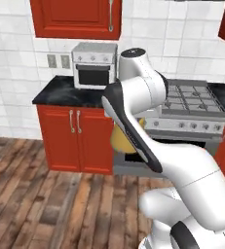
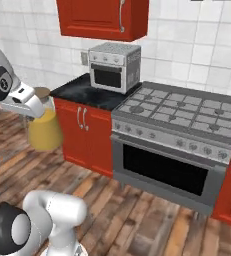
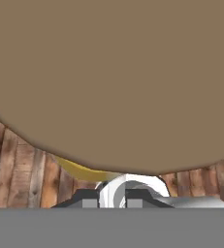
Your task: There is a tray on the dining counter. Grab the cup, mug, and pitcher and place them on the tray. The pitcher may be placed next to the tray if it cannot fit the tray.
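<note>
The pitcher (image 2: 45, 131) was a glass jug of orange-yellow juice, wide at the base and narrowing to a tan cork-like lid (image 2: 41, 92). It hung in the air above the wooden floor (image 2: 132, 225), carried at its top by the gripper (image 2: 37, 106) of the white arm (image 1: 182, 165). The jaws were closed on the pitcher near the lid. In the left base view only a slice of its yellow body (image 1: 118, 140) showed behind the arm. In the hand view the brown lid (image 3: 111, 77) sat very close to the camera, with a thin yellow sliver of the jug (image 3: 79, 169) under it and floorboards (image 3: 16, 169) at the edges.

One pitcher was visible. Around it stood one grey toaster oven (image 2: 114, 66) on a black worktop (image 2: 89, 95), one steel stove (image 2: 179, 145) with a dark oven door just beside the worktop, and red lower cabinets (image 2: 84, 137) with three handles. Two red wall cabinets (image 2: 103, 17) hung above, on a white tiled wall (image 2: 187, 45). The pitcher was held in front of the red cabinets, apart from them, with nothing touching it but the gripper
</note>
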